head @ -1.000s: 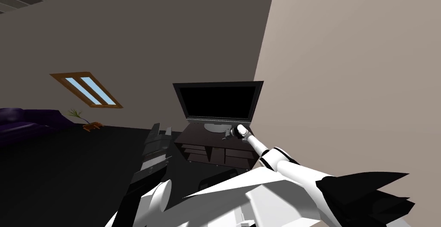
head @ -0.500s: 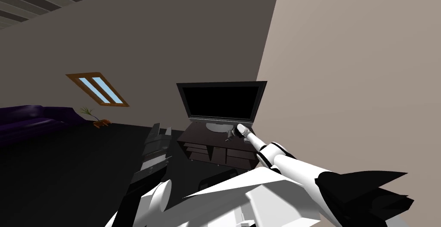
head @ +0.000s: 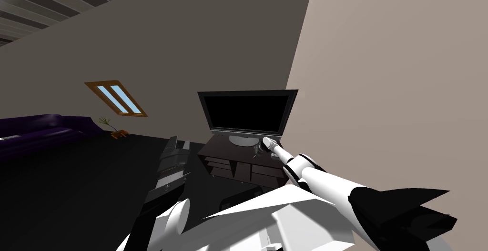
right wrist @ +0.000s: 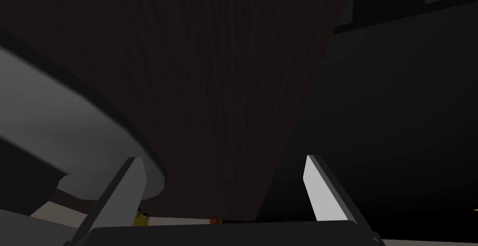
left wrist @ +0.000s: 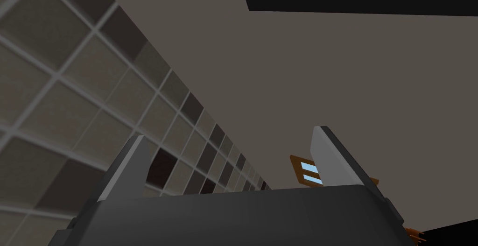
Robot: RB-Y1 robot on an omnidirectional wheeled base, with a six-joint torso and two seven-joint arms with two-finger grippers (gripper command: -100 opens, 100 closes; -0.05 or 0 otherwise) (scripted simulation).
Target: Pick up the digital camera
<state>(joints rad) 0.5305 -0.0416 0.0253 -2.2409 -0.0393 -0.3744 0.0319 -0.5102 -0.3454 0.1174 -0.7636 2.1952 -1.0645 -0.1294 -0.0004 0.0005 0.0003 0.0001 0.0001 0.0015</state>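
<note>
My right arm reaches out over a dark wooden TV stand (head: pixel 224 148), with the right gripper (head: pixel 258 151) just in front of the TV's grey oval foot (head: pixel 242 140). In the right wrist view the gripper (right wrist: pixel 220 159) is open with nothing between its fingers. It looks along the stand's dark wood-grain top (right wrist: pixel 224 84), with the grey foot (right wrist: pixel 60 136) close beside one finger. A tiny yellowish thing (right wrist: pixel 140 219) peeks out low by that finger; I cannot tell what it is. My left gripper (head: pixel 179 141) is held up left of the stand, open (left wrist: pixel 228 132).
A black flat-screen TV (head: pixel 248 111) stands on the stand, close to the beige wall (head: pixel 391 95) on the right. The stand has open shelves (head: pixel 233 169) below. Dark floor (head: pixel 86 181) spreads to the left, with a purple sofa (head: pixel 43 129) and a potted plant (head: pixel 116 130) far off.
My head view has swung, so the window, sofa and plant have slid to the right. The right hand has crept slightly away from the TV's foot. The left arm has not moved.
</note>
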